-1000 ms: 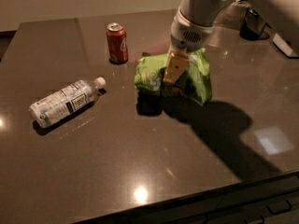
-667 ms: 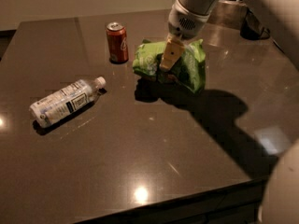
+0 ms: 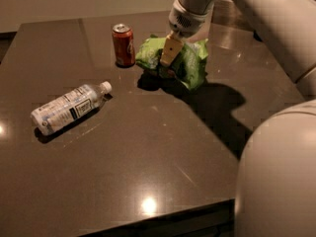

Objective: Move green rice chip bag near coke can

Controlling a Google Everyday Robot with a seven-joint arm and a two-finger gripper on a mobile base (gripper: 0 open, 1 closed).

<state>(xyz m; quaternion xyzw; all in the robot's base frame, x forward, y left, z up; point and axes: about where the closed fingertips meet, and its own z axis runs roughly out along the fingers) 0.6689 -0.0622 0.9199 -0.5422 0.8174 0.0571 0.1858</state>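
Note:
The green rice chip bag is crinkled and hangs just above the dark table, a little right of the coke can. The can is red-orange with a silver top and stands upright at the back of the table. My gripper comes down from the upper right and is opening at the middle of the bag; one tan finger shows in front of the bag. A small gap separates the bag's left end from the can. The bag's shadow lies on the table beneath it.
A clear plastic water bottle with a white cap lies on its side at the left of the dark table. My white arm fills the upper right and its base the lower right. The table's front edge runs along the bottom.
My gripper has carried the green bag toward the back left, closer to the coke can. The can and the bottle have not moved.

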